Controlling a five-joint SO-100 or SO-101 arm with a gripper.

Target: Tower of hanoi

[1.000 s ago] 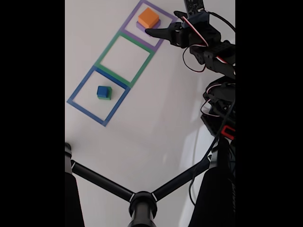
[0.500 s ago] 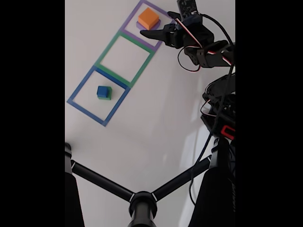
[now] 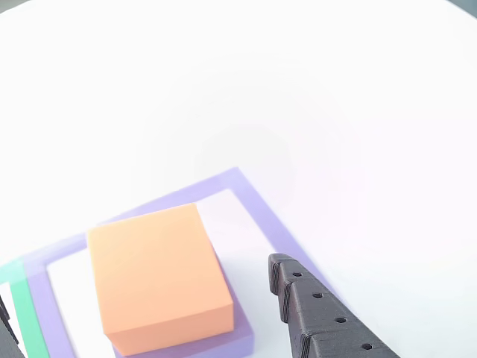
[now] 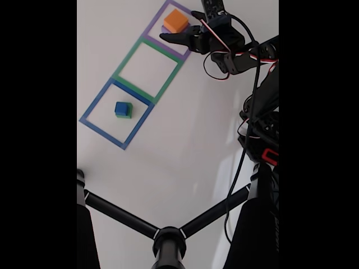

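Note:
An orange block [image 4: 176, 21] [image 3: 155, 277] sits on a larger purple block [image 4: 166, 29] [image 3: 240, 335] inside the purple tape square [image 4: 193, 50] [image 3: 257, 205]. My gripper [image 4: 177, 25] [image 3: 141, 298] is open at this stack. One dark finger [image 3: 320, 317] lies to the block's right in the other view, and a sliver of the other finger [image 3: 4, 324] shows at the left edge. In the fixed view a small blue block [image 4: 121, 107] rests on a green block [image 4: 128, 114] in the blue tape square [image 4: 90, 109]. The green tape square [image 4: 126, 56] between them holds nothing.
In the fixed view a black stand with splayed legs [image 4: 168, 238] crosses the lower part. The arm's body, base and cables [image 4: 261, 123] fill the right side. The table [image 4: 168, 151] is white.
In the fixed view the gripper has moved up and left, from beside the purple square to around the orange block. The blocks have not moved.

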